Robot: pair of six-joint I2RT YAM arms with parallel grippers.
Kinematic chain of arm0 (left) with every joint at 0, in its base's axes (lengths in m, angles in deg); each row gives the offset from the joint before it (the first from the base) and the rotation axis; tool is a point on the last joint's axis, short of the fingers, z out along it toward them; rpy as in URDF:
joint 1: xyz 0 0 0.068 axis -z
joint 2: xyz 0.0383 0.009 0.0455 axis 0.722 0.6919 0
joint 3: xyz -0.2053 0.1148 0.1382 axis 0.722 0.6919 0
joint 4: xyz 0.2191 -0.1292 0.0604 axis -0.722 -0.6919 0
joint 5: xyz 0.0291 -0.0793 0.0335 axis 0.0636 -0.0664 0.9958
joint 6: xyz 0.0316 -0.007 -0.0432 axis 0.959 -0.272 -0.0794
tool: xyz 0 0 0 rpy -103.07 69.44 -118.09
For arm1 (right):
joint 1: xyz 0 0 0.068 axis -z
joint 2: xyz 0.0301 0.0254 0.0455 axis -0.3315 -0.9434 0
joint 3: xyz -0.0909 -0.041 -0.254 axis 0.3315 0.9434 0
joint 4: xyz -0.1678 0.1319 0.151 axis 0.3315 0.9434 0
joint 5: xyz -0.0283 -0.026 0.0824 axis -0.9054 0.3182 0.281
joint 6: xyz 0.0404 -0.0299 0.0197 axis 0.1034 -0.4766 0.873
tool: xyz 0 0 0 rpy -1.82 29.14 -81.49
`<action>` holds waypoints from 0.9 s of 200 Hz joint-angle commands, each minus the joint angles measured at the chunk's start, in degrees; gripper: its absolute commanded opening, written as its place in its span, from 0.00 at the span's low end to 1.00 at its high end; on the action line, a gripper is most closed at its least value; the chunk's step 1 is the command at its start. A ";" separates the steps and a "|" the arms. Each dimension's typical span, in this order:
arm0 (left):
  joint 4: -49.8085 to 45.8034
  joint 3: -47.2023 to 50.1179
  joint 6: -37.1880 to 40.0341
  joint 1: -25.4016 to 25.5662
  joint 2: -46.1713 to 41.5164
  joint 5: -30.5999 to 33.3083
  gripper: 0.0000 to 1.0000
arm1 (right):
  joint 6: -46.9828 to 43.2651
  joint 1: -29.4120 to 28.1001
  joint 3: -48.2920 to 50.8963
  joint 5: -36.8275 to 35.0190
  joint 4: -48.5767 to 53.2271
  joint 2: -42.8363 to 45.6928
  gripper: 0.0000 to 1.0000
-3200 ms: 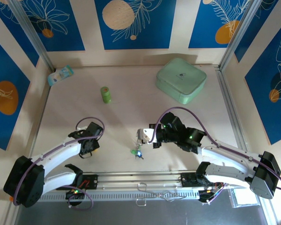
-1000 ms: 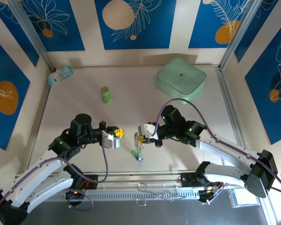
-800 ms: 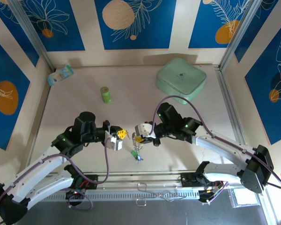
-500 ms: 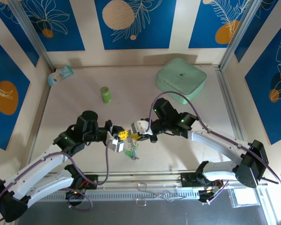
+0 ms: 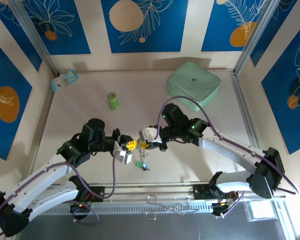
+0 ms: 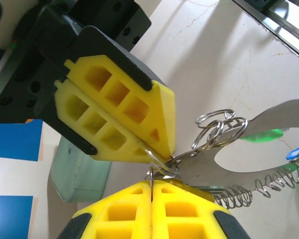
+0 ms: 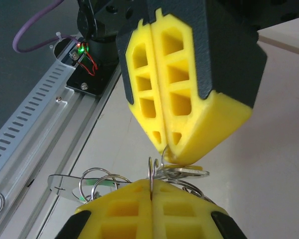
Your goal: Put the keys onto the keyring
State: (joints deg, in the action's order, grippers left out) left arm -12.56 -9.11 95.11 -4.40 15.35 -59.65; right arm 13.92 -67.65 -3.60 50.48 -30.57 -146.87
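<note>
Now, with the left gripper (image 5: pixel 131 146) clamped on a thin wire ring and the right gripper (image 5: pixel 143 144) on the keyring (image 6: pixel 220 130), align hole with wire end, feed slowly

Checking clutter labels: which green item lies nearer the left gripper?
The small darker-green bottle, left of centre; the pale mint box sits far right.

Green bottle (image 5: pixel 112 100), mint box (image 5: pixel 193 85) far back

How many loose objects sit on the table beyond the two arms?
3: a teal packet far left, a green bottle mid-left, a mint-green box far right. The arms may hide others.
</note>
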 commanded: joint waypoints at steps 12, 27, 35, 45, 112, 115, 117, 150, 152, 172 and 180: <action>-1.23 -0.92 1.98 0.80 -1.17 -1.05 0.00 | -0.32 0.32 -2.29 1.62 -0.09 -0.57 0.00; -1.18 -1.10 2.06 0.89 -1.21 -1.05 0.00 | -0.31 0.35 -2.51 1.74 0.08 -0.90 0.00; -1.14 -1.15 2.06 0.84 -1.13 -0.96 0.00 | -0.40 0.30 -2.56 1.79 0.26 -0.99 0.00; -1.19 -1.23 2.06 0.90 -1.12 -1.00 0.00 | -0.46 0.33 -2.61 1.77 0.41 -1.16 0.00; -2.31 -1.32 3.57 1.20 -1.04 -0.57 0.00 | 0.54 0.80 -2.61 0.89 -0.72 -0.77 0.00; -2.59 -1.33 3.77 1.19 -0.99 -0.54 0.00 | 0.63 0.76 -2.54 0.88 -0.84 -0.74 0.00; -2.75 -1.33 3.92 1.27 -0.96 -0.41 0.00 | 0.69 0.79 -2.53 0.87 -0.92 -0.66 0.00; -3.77 -0.95 4.68 1.41 -1.21 0.91 0.00 | 1.69 1.41 -1.49 1.48 -2.53 0.63 0.00; -3.80 -0.95 4.70 1.42 -1.21 0.92 0.00 | 1.75 1.44 -1.43 1.62 -2.65 0.76 0.00; -3.84 -0.71 4.45 1.41 -1.39 1.24 0.00 | 2.20 1.70 -0.99 2.08 -3.32 1.36 0.00; -3.87 -0.68 4.24 1.41 -1.39 1.28 0.00 | 2.28 1.71 -0.86 2.10 -3.49 1.60 0.00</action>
State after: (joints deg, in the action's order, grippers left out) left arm -14.00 -9.11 98.15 -3.92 14.87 -57.44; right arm 14.89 -66.47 -3.84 50.37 -30.98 -147.70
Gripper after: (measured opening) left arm 0.056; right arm 0.063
